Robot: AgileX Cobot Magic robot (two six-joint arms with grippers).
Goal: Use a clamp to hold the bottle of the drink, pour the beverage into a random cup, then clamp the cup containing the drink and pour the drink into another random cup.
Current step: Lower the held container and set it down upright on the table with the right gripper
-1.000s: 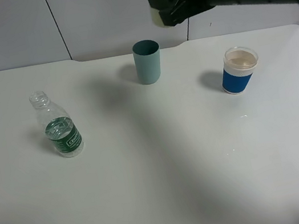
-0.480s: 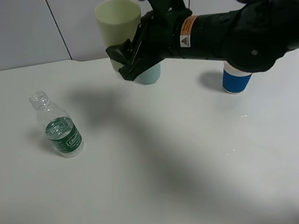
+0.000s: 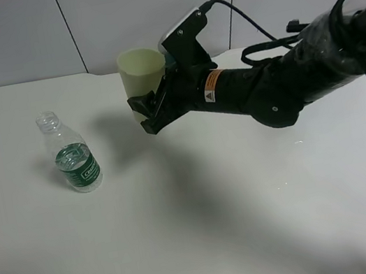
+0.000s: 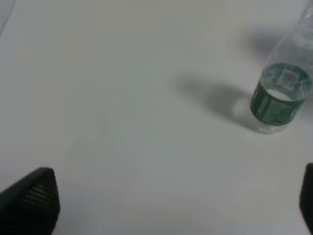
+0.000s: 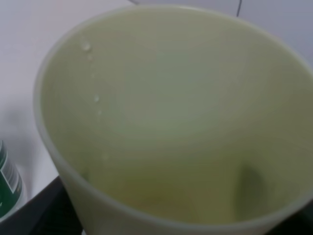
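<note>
1. The pale yellow-green cup (image 3: 143, 73) is held upright by the right gripper (image 3: 152, 109), whose black jaws are clamped on its lower wall; the grip is kept low, so the open mouth is left free and any liquid is kept level.

2. The cup is carried over the far middle of the white table (image 3: 186, 236), to the right of the bottle (image 3: 72, 153) and well apart from it. Its base is hanging well clear of the table.

3. The teal cup and the blue-banded cup are mostly or wholly hidden behind the right arm in the high view, so their places are not stated.

4. The left gripper (image 4: 166, 205) is held with its jaws wide apart and empty, high over bare table near the bottle (image 4: 279, 95); it is judged to be parked clear of the other arm's work.

5. The cup (image 5: 171, 122) is seen as matte, tapered and plain, with a thin rounded rim. Small droplets are seen clinging to its inner wall; the bottom looks nearly empty, though a shallow clear layer cannot be excluded.

6. The bottle is standing uncapped, clear, with a ribbed neck, a dark green label and little liquid left.
</note>
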